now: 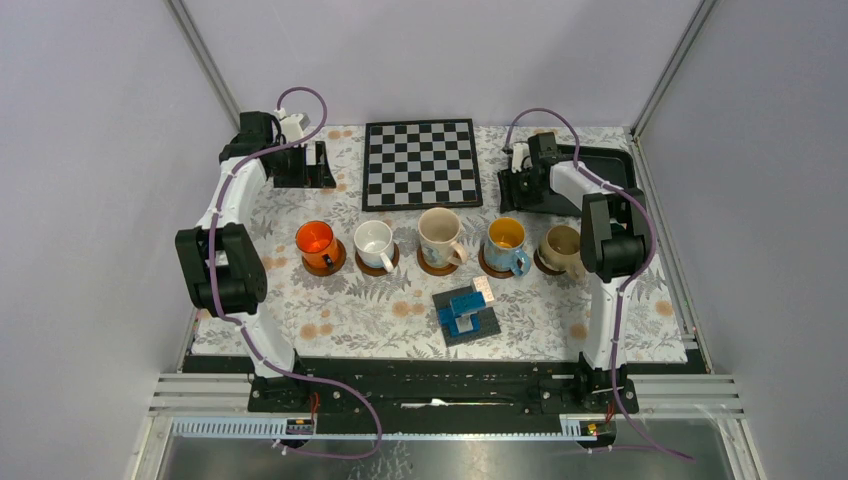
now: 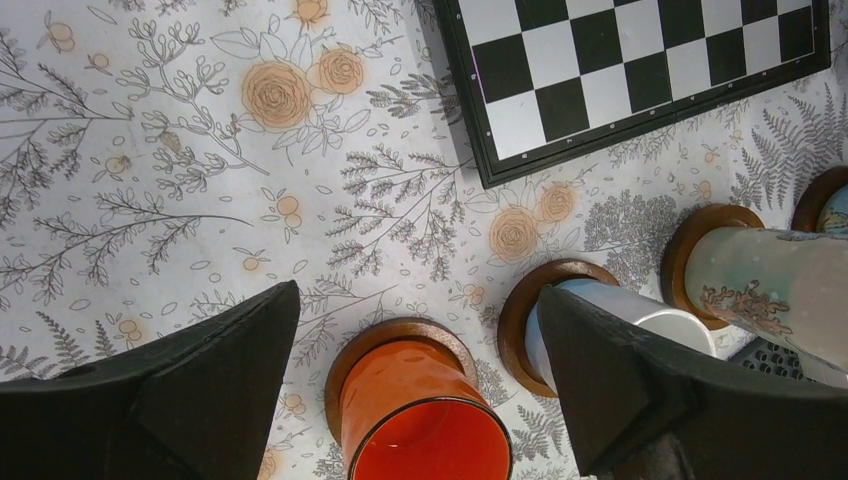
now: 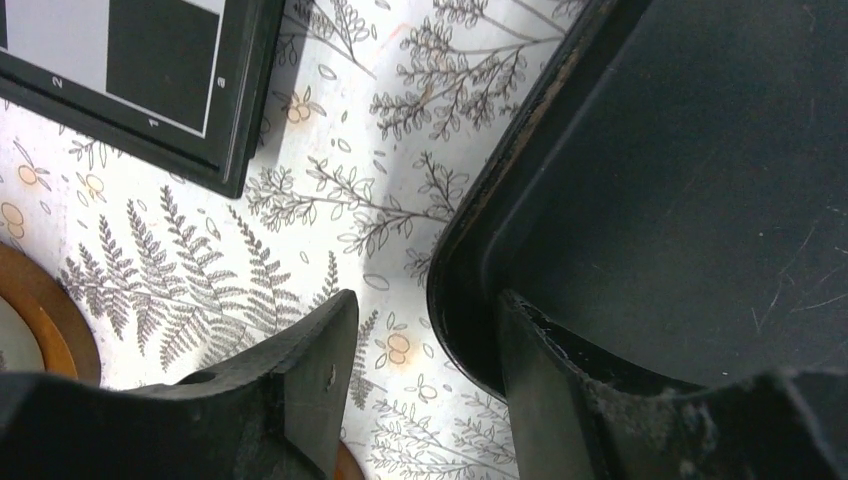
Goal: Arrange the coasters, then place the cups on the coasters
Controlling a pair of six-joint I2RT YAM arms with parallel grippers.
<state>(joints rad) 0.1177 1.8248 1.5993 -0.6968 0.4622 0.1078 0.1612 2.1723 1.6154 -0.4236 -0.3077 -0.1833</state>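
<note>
Five cups stand in a row across the table, each on a brown coaster: orange (image 1: 318,241), white (image 1: 374,242), patterned cream (image 1: 439,235), blue with a yellow inside (image 1: 507,240) and beige (image 1: 561,245). My left gripper (image 1: 316,166) is open at the back left with nothing between its fingers. From its wrist I see the orange cup (image 2: 420,425) on its coaster (image 2: 372,340), and the white cup (image 2: 640,312) beside it. My right gripper (image 1: 516,184) is open, its fingers (image 3: 300,370) either side of the black tray's corner rim (image 3: 462,290), holding nothing. A coaster edge (image 3: 45,315) shows at the left.
A chessboard (image 1: 420,163) lies at the back centre. The black tray (image 1: 610,165) sits at the back right. A small blue and white block build (image 1: 467,312) stands in front of the cup row. Metal frame posts and grey walls enclose the table.
</note>
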